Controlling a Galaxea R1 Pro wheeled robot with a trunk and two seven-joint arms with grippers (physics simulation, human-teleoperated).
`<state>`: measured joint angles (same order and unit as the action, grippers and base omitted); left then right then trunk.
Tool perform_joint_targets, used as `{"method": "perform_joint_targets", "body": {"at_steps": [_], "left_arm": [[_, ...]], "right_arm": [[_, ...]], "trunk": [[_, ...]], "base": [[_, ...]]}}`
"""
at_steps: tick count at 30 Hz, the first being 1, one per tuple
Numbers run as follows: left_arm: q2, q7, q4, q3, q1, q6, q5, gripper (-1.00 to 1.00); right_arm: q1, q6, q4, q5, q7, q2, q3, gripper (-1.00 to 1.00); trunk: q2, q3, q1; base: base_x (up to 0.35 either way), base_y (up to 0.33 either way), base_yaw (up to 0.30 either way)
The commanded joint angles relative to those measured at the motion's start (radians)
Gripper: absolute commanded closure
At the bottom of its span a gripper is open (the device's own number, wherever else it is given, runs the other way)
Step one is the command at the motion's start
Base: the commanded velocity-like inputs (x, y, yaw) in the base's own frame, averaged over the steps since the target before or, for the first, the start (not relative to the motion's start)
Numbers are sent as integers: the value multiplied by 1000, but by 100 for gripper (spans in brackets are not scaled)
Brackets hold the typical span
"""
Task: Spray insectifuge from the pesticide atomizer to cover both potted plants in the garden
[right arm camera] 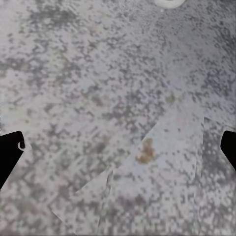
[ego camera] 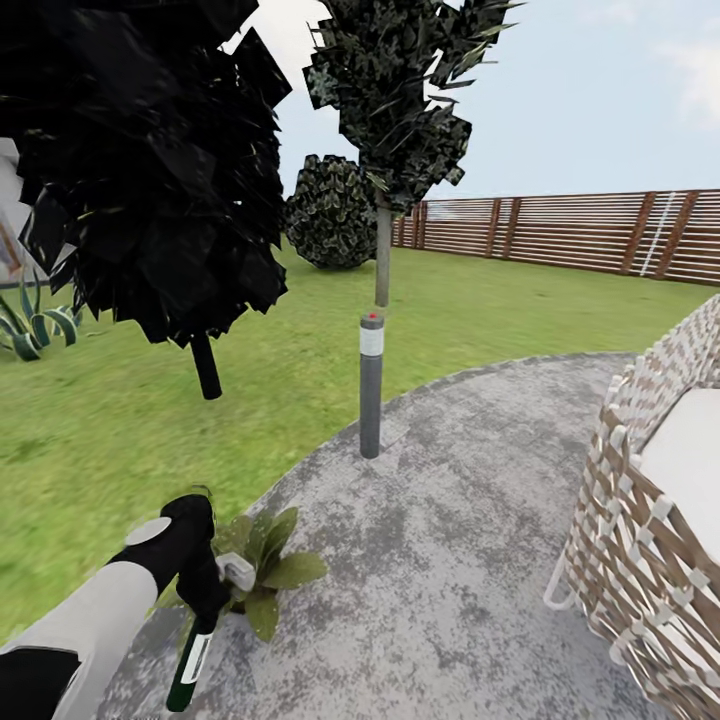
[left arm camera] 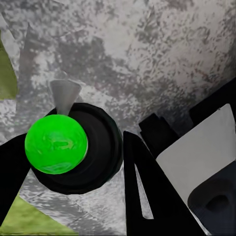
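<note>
Left tool [ego camera: 205, 590] closed on the green-bodied, black-collared pesticide atomizer [left arm camera: 56, 143], beside the leafy potted plant [ego camera: 268, 565] on the grey patio [ego camera: 450, 540]. Rigid, prob. light plastic – grip the neck. Right tool [right arm camera: 118, 147] spread wide, empty.

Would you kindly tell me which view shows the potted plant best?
The head view: the potted plant sits whole at the patio's edge, partly behind the left pincer. The wrist views give mottled paving, with only a bit of its leaves at the left one's border.

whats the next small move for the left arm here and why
Probably tilt the atomizer so its nozzle faces the potted plant and spray: the left gripper already holds the bottle right beside the leaves at the patio edge.
</note>
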<state>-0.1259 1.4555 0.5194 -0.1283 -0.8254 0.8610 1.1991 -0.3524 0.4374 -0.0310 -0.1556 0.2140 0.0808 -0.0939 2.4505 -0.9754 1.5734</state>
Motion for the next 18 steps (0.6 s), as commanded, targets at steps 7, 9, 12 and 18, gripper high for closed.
{"method": "perform_joint_targets", "body": {"at_steps": [7, 9, 12, 18], "left_arm": [[-13, -159, -8, 10, 97, 12, -54, 100], [-22, -209, -8, 33, 114, 11, -61, 100], [-25, -263, -6, 101, 120, 7, -63, 100], [36, -310, 7, 131, 121, 9, -64, 100]], "right_arm": [[0, 3, 0, -9, -1, 0, -9, -100], [0, 3, 0, -9, -1, 0, -9, -100], [0, 3, 0, -9, -1, 0, -9, -100], [0, 3, 0, -9, -1, 0, -9, -100]], "trunk": [[0, -1, 0], [0, -1, 0], [0, -1, 0], [0, -1, 0]], "base": [[2, -2, 5], [0, 0, 0], [0, 0, 0], [0, 0, 0]]}}
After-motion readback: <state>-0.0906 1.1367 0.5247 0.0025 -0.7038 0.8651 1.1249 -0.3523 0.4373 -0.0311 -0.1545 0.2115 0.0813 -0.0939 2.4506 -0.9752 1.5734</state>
